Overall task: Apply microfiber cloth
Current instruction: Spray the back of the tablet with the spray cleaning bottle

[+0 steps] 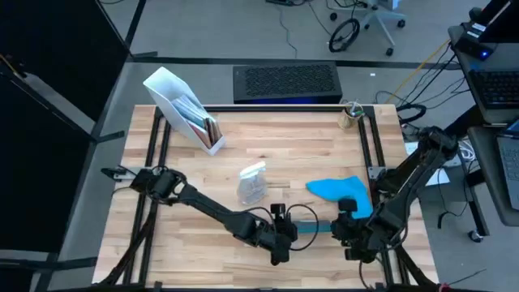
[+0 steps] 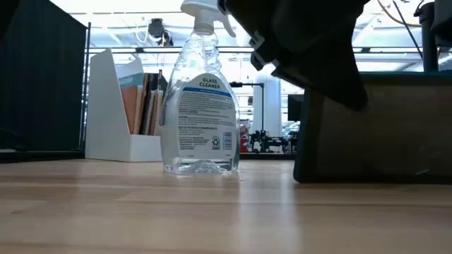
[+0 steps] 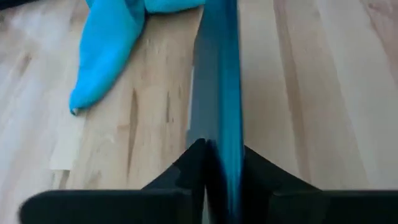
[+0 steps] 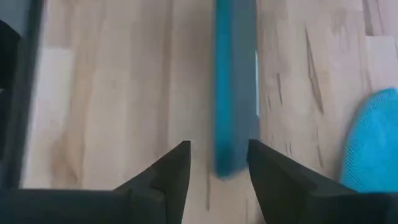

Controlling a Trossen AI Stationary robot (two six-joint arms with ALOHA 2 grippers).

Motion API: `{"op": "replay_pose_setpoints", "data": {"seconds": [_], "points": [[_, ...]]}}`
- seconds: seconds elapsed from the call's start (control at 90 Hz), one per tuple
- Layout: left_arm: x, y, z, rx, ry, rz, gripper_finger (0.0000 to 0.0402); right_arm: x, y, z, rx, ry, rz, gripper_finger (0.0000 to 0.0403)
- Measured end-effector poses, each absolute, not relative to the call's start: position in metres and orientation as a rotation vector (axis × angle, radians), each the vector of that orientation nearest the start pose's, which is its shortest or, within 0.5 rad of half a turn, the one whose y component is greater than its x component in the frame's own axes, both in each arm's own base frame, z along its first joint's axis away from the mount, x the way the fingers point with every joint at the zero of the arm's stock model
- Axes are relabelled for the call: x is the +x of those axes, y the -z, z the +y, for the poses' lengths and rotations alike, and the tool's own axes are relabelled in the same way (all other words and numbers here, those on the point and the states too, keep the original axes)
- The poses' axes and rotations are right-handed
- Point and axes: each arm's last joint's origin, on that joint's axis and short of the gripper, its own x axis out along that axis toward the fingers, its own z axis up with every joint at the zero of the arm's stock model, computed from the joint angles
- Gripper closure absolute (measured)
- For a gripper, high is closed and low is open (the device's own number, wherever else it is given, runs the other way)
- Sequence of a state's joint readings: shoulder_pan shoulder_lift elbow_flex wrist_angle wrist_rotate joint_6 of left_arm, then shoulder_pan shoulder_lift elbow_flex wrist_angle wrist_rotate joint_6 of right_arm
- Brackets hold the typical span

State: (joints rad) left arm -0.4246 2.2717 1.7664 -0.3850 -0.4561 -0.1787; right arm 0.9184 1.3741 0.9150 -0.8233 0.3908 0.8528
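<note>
Microfiber cloth lies loose on the wooden worktop, right of centre, crumpled, touched by neither gripper. Left gripper at the near edge, jaws closed on the edge of a thin dark tablet held on edge between the arms. Right gripper facing it, jaws parted around the tablet's other end, not pinching. Spray bottle stands just left of the cloth; white file holder at far left.

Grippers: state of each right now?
Left gripper: shut on the tablet, held on edge.
Right gripper: open, at the tablet's other end.
</note>
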Motion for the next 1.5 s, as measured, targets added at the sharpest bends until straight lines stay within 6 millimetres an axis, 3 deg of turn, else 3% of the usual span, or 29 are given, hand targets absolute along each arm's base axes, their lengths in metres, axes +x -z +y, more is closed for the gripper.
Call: {"op": "replay_pose_setpoints", "data": {"seconds": [0.233, 0.578, 0.789, 0.933, 1.078, 1.189, 1.267, 1.5], "points": [[0.454, -0.164, -0.191, 0.207, -0.099, 0.805, 0.026, 0.155, -0.217, 0.184, -0.032, 0.018, 1.095, 0.0261], [0.457, -0.153, -0.191, 0.175, -0.078, 0.827, 0.0248, 0.154, -0.216, 0.183, -0.042, 0.047, 1.088, 0.0261], [0.457, -0.157, -0.191, 0.117, -0.098, 0.816, 0.0251, 0.149, -0.213, 0.152, -0.044, 0.396, 1.15, 0.0261], [0.457, -0.159, -0.191, 0.112, -0.098, 0.815, 0.0259, 0.152, -0.207, 0.131, -0.068, 0.48, 1.197, 0.0261], [0.453, -0.157, -0.19, 0.087, -0.102, 0.863, 0.0263, 0.166, -0.199, 0.12, -0.07, 0.436, 1.179, 0.0261], [0.446, -0.174, -0.188, 0.062, -0.112, 0.872, 0.0263, 0.179, -0.192, 0.118, -0.073, 0.353, 1.129, 0.0253], [0.441, -0.189, -0.189, 0.047, -0.114, 0.866, 0.0263, 0.186, -0.186, 0.114, -0.072, 0.312, 1.104, 0.0239], [0.436, -0.202, -0.189, 0.086, -0.078, 0.853, 0.0263, 0.198, -0.167, 0.1, 0.03, 0.146, 1.156, 0.0185]]}}
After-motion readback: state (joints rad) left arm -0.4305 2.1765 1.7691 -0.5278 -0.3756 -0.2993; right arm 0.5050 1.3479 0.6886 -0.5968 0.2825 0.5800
